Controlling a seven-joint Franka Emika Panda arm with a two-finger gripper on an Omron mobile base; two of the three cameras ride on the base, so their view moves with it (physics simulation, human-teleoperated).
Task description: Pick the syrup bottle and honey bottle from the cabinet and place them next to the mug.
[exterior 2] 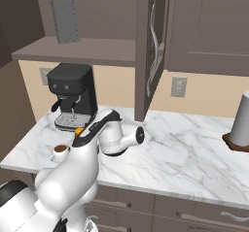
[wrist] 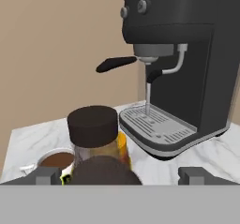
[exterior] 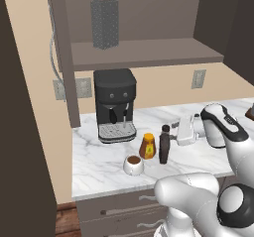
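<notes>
The syrup bottle (exterior: pixel 164 144) stands upright on the marble desk (exterior: pixel 99 166), just right of the honey bottle (exterior: pixel 147 146), which is also upright; the two look nearly touching from the left base view. In front of the honey bottle and slightly to its left sits the mug (exterior: pixel 133 165), filled with dark liquid, close to the bottles near the desk's front edge. In the hand view the syrup bottle's dark cap (wrist: pixel 92 126) rises in the near middle, with the honey bottle's orange side showing just behind it and the mug (wrist: pixel 55 160) low to the left. The tool (exterior: pixel 187 130) hovers at the syrup bottle with its jaws spread wide and the bottle between them; its fingertips (wrist: pixel 47 175) flank the bottle without touching it. Behind the bottles stands a black coffee machine (exterior: pixel 115 104) against the wall. Above it, the cabinet (exterior: pixel 144 52) shelf carries a metal grater (exterior: pixel 104 22).
</notes>
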